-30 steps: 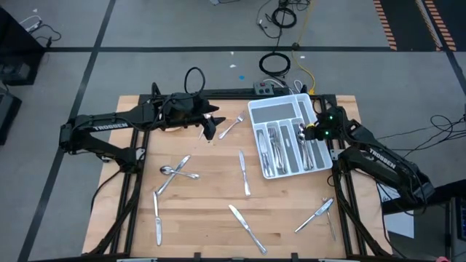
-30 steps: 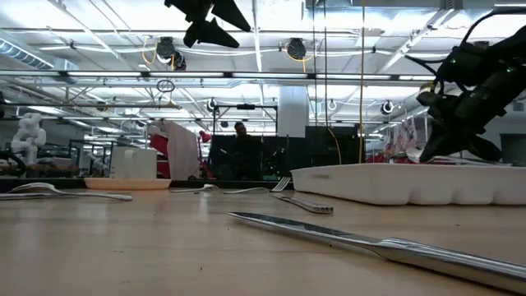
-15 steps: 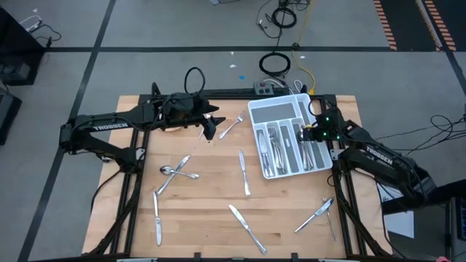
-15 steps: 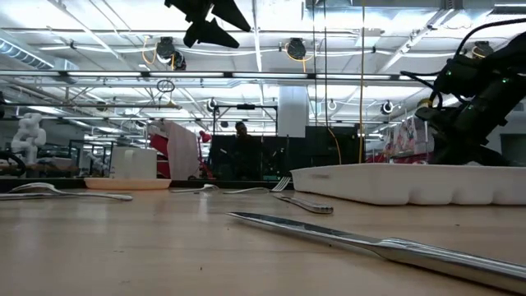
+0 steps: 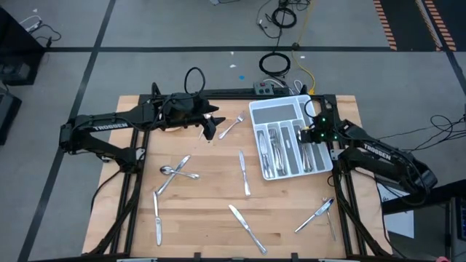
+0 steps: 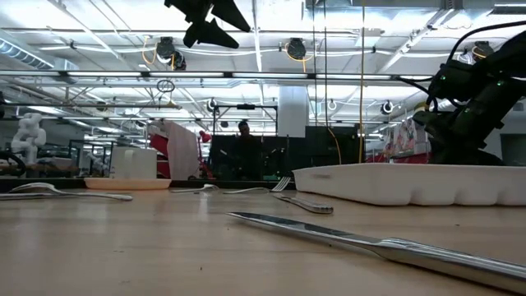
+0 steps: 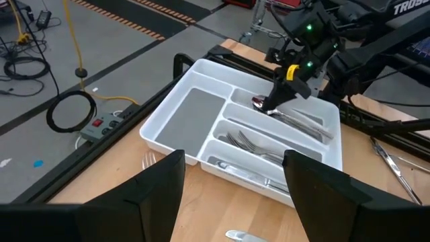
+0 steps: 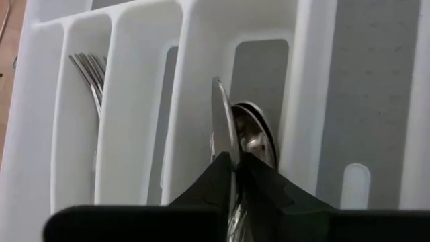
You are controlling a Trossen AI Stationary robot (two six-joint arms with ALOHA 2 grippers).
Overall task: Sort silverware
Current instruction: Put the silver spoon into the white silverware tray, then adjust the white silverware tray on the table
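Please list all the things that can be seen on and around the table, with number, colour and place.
table: one, light wood, centre.
cutlery tray: one, white, table's far right part.
sorted silverware: several, silver, in the tray's long compartments.
loose silverware: roughly nine, silver, scattered on the table.
power strip: one, grey, floor beyond the table.
left gripper: one, black, above the table's far side, jaws open.
right gripper: one, black, in the tray, jaws starting to open on a spoon.

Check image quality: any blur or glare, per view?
Low view: the nearest knife smears out of focus, ceiling lights glare. Right wrist view: the spoon and tray look soft, whites greyish. High view: evenly lit, sharp. Left wrist view: clear.
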